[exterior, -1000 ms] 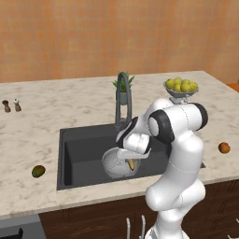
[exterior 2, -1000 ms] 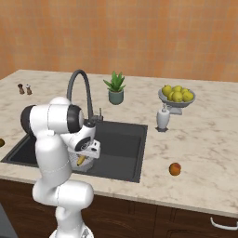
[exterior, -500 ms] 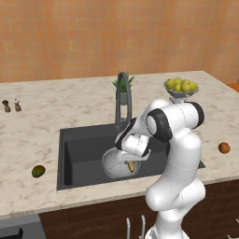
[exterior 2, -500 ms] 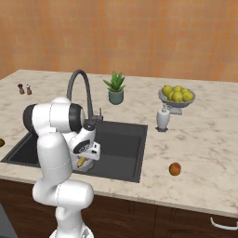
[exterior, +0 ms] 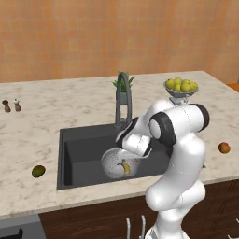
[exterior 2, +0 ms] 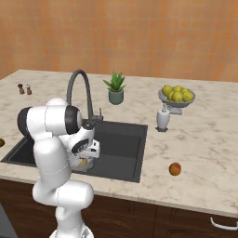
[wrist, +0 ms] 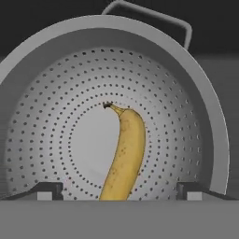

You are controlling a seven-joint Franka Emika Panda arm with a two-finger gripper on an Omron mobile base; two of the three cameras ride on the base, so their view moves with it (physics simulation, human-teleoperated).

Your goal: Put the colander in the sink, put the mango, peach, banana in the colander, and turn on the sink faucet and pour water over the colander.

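My hand [wrist: 119, 189] hangs open just above the colander [wrist: 51, 140] in the sink [exterior: 79, 154], with the banana [wrist: 123, 154] lying loose inside. The mango [exterior: 38, 171] and the peach [exterior: 224, 147] wait on the surface [exterior: 60, 116]; next I lift clear and reach for one.

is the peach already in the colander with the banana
No, the peach sits on the counter to the right of the sink, while the colander holds just the banana.
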